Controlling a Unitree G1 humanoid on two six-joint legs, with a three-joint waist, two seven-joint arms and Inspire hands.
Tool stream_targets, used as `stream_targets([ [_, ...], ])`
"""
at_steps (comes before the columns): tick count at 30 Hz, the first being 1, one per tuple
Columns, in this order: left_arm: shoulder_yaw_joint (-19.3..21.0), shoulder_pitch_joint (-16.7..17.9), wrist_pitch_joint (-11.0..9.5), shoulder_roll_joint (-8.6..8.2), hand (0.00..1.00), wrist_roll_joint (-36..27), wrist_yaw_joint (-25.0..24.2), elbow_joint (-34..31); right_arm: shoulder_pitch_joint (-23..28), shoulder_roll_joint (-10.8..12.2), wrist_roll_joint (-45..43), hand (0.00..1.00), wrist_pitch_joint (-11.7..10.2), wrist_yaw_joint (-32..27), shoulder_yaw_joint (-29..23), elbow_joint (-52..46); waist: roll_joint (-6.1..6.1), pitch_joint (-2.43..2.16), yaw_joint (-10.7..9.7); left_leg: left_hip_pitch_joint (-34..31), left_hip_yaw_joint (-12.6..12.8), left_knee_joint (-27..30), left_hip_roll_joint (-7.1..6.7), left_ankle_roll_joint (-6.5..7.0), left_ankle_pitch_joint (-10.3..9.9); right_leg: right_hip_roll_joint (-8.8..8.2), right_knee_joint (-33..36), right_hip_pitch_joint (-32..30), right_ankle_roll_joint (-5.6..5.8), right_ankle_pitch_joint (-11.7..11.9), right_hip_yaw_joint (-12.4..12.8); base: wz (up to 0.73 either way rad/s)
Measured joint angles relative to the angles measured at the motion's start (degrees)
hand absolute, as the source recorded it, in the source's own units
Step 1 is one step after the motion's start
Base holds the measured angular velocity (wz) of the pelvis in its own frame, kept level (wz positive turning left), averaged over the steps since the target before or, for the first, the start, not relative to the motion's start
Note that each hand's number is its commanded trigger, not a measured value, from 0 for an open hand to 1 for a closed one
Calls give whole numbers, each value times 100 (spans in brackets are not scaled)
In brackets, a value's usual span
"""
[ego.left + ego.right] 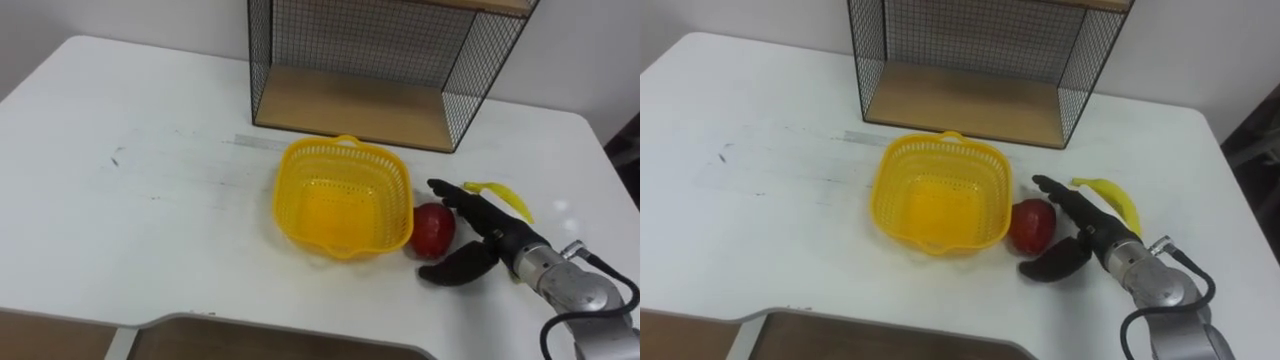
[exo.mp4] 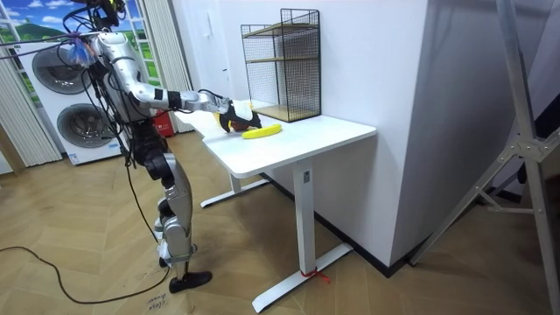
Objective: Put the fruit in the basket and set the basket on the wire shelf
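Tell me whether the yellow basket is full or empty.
Empty: the basket shows a bare mesh floor. The apple lies on the table by its right rim, the banana farther right.

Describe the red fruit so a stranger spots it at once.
On the white table, before the black wire shelf, sits a yellow plastic basket. The round red apple lies at its right side, by the robot's right hand; the other fruit is a long yellow banana.

black hand point(image 1: 495, 240), silver wrist
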Motion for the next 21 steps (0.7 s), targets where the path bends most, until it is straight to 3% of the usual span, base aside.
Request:
stream_targets([
  [6,1,1,101,-35,0,-2,-68,0,-31,44,-62,0,105,-1,0,1,0,-1,0,-10,-27,26,2,-3,-2,-4,0,19,-5,7,-38,1],
  [7,1,0,102,-35,0,-3,-81,0,-31,49,-67,20,106,-1,0,1,0,-1,-1,-14,-30,30,2,-4,-3,-4,1,20,-6,8,-41,0],
  [8,-1,-2,104,-35,0,-2,-94,0,-33,59,-92,80,107,-2,0,1,0,0,-2,-17,-35,27,3,-4,-3,-4,5,20,-6,8,-44,0],
  [9,-1,-2,106,-35,0,-2,-99,0,-35,69,-111,100,107,-2,0,1,0,-1,-4,-17,-36,25,3,-4,-3,-4,6,20,-7,8,-44,0],
  [21,-18,-17,113,-44,0,-7,-192,-3,-239,149,-336,100,116,-359,-10,126,11,0,-15,-30,-49,37,6,-8,-6,0,5,27,-11,13,-63,0],
])
